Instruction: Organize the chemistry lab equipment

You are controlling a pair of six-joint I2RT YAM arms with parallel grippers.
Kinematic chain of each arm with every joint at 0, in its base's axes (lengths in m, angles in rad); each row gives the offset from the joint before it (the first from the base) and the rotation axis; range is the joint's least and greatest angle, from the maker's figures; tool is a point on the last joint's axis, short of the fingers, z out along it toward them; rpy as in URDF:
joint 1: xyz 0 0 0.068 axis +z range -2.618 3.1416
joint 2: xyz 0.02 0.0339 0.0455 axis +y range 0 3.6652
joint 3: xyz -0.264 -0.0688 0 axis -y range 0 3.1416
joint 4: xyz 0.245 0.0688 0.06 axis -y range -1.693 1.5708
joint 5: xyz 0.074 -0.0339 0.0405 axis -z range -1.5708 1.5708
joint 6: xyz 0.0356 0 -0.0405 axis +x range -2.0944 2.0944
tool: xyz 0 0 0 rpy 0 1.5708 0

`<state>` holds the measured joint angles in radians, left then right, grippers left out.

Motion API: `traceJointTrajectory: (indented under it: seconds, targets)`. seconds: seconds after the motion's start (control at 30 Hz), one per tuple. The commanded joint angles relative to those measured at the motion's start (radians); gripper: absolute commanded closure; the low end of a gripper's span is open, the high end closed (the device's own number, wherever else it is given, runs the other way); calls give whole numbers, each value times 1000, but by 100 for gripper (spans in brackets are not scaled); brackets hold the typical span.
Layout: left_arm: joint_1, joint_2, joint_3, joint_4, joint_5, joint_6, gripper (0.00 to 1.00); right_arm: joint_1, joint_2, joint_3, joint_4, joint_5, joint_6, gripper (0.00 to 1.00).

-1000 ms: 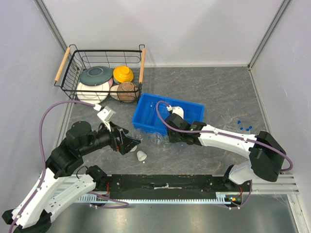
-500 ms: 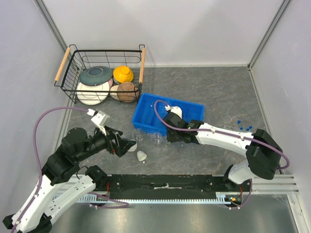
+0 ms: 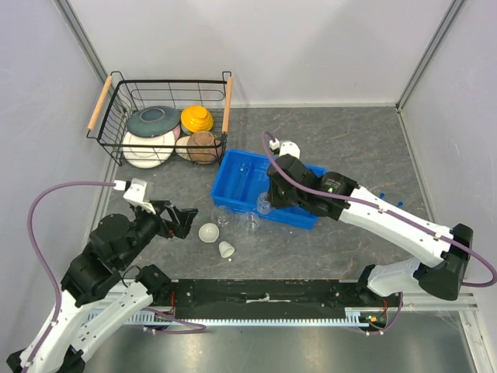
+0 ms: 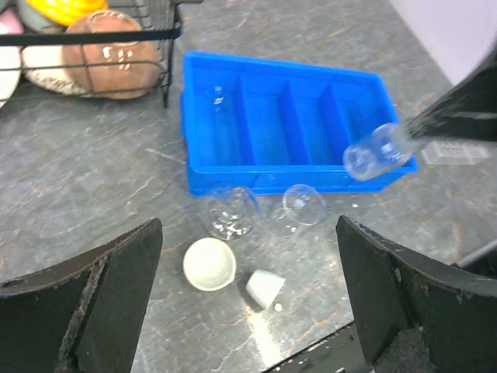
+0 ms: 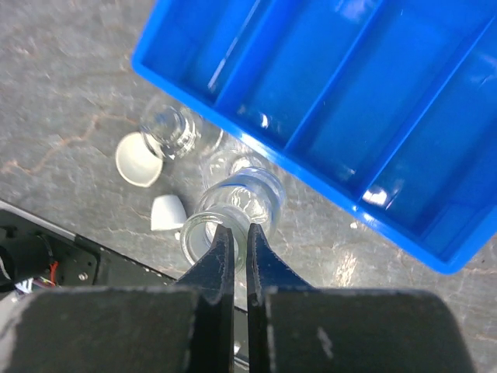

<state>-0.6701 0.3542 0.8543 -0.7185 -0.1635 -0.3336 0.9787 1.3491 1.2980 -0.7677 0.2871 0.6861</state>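
Hovering at the blue tray's (image 3: 237,175) near wall in the top view, the right gripper (image 3: 266,203) pinches a small clear beaker (image 3: 263,207); the left gripper (image 3: 183,220) stands wide apart, holding nothing. Left wrist view: two clear flasks (image 4: 231,211) and two white cups (image 4: 210,264) sit on the surface (image 4: 93,179) just beside the tray. Right wrist view: narrow fingers (image 5: 221,264) clamp the beaker's rim, its mouth toward the camera.

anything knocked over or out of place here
A small white cup lies on its side in front of the blue tray, beside an upright white dish. A few blue bits lie scattered near the right wall.
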Motion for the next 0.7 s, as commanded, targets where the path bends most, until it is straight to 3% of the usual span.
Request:
traceJointTrajectory:
  seconds: [0.0, 0.27, 0.67]
  targets:
    - [-2, -27, -72, 37, -148, 47, 0, -12, 22, 125, -53, 80, -54, 100]
    - [-2, -60, -103, 28, -134, 68, 0, -86, 180, 227, 37, 69, -140, 100]
    - [-2, -24, -124, 70, -85, 116, 0, -253, 341, 216, 205, -52, -166, 100]
